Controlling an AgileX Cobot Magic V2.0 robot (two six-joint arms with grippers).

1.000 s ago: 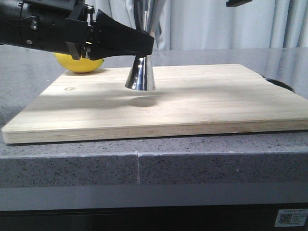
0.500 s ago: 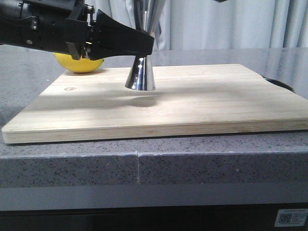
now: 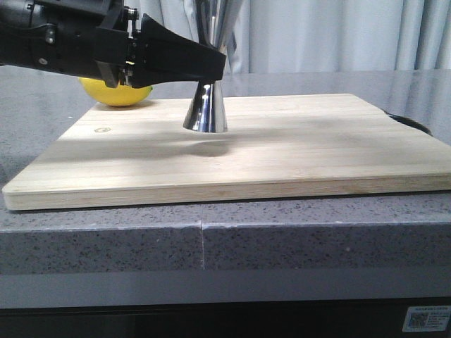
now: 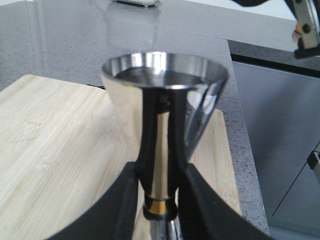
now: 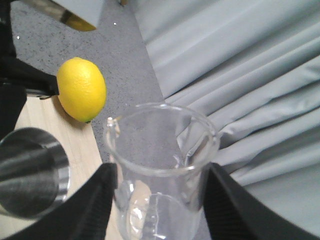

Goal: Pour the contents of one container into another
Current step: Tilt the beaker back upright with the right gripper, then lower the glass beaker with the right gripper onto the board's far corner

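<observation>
Front view tells you the right arm's dark tip, at the top right a second ago, has climbed out of sight, so the pour looks under way. Your left claw (image 4: 158, 212) stays clenched on the gold-banded waist of the mirror-bright steel jigger (image 3: 206, 113), held above the bamboo board, left of its middle. Your right claw (image 5: 156, 200) grips the clear spouted beaker (image 5: 160, 165), tipped towards the jigger, beside the waxy lemon (image 5: 81, 89)

jigger (image 3: 206, 105) top cut off, beaker (image 5: 160, 165) base out of frame
</observation>
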